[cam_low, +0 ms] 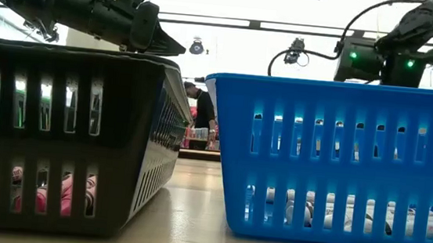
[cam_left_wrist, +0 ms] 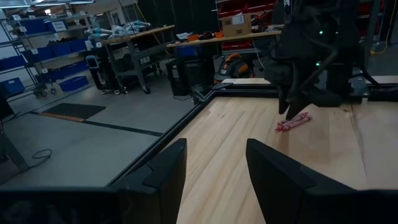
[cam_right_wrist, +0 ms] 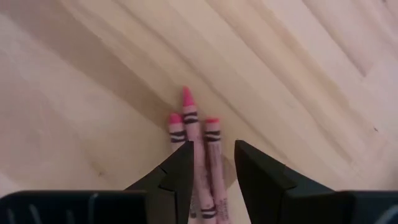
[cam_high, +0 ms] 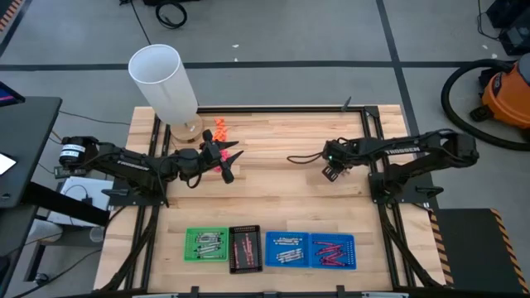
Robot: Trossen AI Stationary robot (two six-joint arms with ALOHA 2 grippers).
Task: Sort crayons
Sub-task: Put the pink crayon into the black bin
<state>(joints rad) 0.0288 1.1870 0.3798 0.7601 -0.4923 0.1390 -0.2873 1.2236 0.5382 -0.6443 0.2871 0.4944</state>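
Note:
Three pink crayons (cam_right_wrist: 194, 134) lie side by side on the bare wood at the table's right middle, and the left wrist view shows them too (cam_left_wrist: 293, 122). My right gripper (cam_right_wrist: 211, 152) points steeply down just above them, open, its fingertips over the crayons' lower ends with a gap left to them. My left gripper (cam_left_wrist: 214, 152) is held level above the table's left middle (cam_high: 230, 164), open with nothing between its fingers. More crayons lie sorted in the trays at the near edge.
Along the near edge stand a green tray (cam_high: 205, 246), a black tray (cam_high: 244, 248) and two blue trays (cam_high: 310, 250). A white cylinder (cam_high: 164, 81) stands at the far left. Small orange and pink lumps (cam_high: 220, 128) lie next to it. Bare wood lies between the arms.

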